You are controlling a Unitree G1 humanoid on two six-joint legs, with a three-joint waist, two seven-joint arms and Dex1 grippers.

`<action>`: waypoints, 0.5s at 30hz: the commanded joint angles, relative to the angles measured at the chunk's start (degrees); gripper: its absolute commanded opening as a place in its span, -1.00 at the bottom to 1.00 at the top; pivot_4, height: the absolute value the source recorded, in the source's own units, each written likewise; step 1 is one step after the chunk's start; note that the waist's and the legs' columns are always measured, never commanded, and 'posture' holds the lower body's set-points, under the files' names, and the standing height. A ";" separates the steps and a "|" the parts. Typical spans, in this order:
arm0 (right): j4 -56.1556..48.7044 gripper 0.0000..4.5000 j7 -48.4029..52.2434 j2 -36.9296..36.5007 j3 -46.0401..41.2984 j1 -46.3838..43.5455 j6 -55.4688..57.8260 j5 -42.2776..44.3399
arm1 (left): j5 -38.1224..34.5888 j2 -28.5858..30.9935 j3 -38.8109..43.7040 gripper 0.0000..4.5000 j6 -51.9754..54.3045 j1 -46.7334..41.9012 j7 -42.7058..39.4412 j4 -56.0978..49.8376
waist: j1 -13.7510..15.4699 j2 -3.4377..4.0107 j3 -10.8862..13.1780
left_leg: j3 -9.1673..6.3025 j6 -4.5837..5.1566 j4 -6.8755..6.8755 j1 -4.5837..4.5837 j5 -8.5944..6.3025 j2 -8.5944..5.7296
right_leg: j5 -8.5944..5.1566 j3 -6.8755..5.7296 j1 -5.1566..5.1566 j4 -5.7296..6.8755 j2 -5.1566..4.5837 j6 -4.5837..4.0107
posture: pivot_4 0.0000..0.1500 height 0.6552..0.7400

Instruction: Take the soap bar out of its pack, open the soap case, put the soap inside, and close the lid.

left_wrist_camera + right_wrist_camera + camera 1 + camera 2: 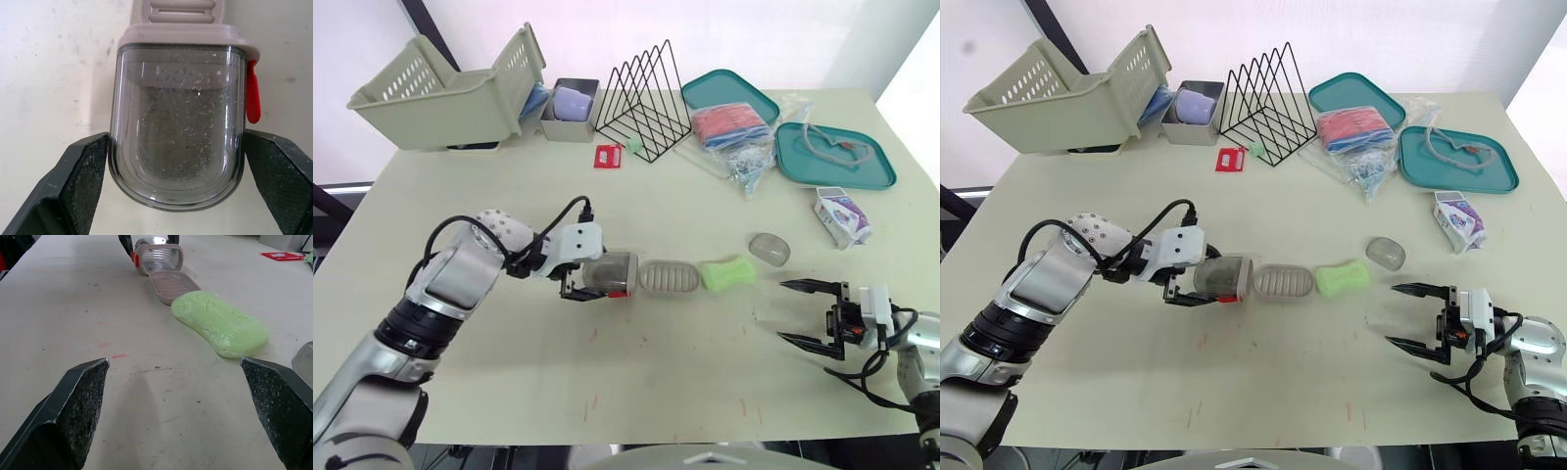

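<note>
The soap case lies open on its side at the table's middle. My left gripper (595,277) is shut on its clear grey lid (178,132), a black finger (85,176) pressed to each side; a red latch (251,98) sits on the lid's edge. The ribbed beige tray (666,277) of the case stretches out toward the right. Just beyond the tray lies the bare green soap bar (728,272). My right gripper (783,311) stands open low over the table, right of the soap and pointing at it. The white and purple soap pack (842,215) lies further right.
A small clear oval piece (769,249) rests behind the soap. Along the back stand a beige basket (440,93), a grey bin (570,108), a black wire rack (644,103), a red card (608,156), a plastic bag of items (734,132) and two teal trays (832,157).
</note>
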 commanded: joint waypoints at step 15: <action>-14.89 1.00 -2.04 -7.50 4.16 -7.02 14.36 -2.53 | -22.62 -8.40 25.65 1.00 2.54 19.22 7.83 -17.39 | -0.46 0.06 -0.03 | 0.07 0.00 -0.01 0.05 0.00 0.02 | 0.00 0.08 -0.03 0.07 -0.06 0.00 | 1.00 1.00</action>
